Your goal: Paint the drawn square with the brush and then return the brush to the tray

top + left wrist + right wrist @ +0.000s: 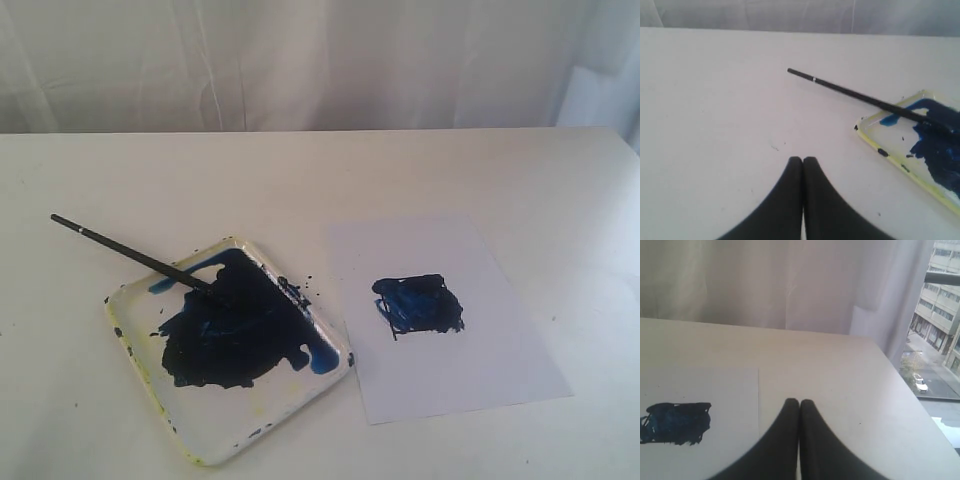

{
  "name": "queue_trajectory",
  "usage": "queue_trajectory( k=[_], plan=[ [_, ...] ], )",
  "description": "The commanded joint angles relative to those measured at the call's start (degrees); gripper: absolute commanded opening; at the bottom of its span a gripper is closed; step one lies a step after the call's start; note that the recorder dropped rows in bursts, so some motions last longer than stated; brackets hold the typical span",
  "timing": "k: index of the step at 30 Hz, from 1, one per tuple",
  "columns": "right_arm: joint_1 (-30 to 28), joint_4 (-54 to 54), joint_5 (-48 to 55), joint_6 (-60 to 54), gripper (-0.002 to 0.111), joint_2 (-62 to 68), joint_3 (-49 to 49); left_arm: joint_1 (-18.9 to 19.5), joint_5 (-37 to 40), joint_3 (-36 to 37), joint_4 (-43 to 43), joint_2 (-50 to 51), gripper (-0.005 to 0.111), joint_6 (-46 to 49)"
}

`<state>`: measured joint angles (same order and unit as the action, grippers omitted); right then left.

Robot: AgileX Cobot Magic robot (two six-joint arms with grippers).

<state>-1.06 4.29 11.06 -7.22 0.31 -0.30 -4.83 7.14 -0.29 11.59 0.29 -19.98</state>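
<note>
the task looks finished, judging from how things lie. the drawn square is filled with dark blue on the paper sheet, which lies right of the middle of the desk, toward its near edge. the brush rests with its bristles in the dark blotch of the tray, and its handle slopes up over the tray's rim and out toward the left edge of the desk.

the left gripper has its 2 fingers pressed together with nothing between them. it hangs over bare desk near the free end of the handle. the right gripper is likewise closed up and empty, just beside the sheet's edge on the side of the desk's right edge.

the main risk is that overhanging handle. the brush is only propped on the rim, so a low sweep of the left arm could catch its end, lever the bristles out and fling paint; a few dark specks already lie on the desk beside the tray. the paint on the square is probably wet, and a low pass by the right arm could smear it or drag the loose sheet.

there is open room along the far edge by the curtain and toward the far right corner. past the right edge the desk simply drops away.
</note>
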Motion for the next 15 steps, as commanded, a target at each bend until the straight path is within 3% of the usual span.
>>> queue_trajectory(
  k=[1, 15],
  plan=[
    [0.0, 0.0, 1.6, -0.1, 0.0, -0.3, 0.3, 0.1, 3.4, 0.3, -0.1, -0.3, 0.0, 2.0],
    [0.0, 0.0, 1.6, -0.1, 0.0, -0.3, 0.3, 0.1, 3.8, 0.3, -0.1, -0.3, 0.0, 2.0]
  ],
)
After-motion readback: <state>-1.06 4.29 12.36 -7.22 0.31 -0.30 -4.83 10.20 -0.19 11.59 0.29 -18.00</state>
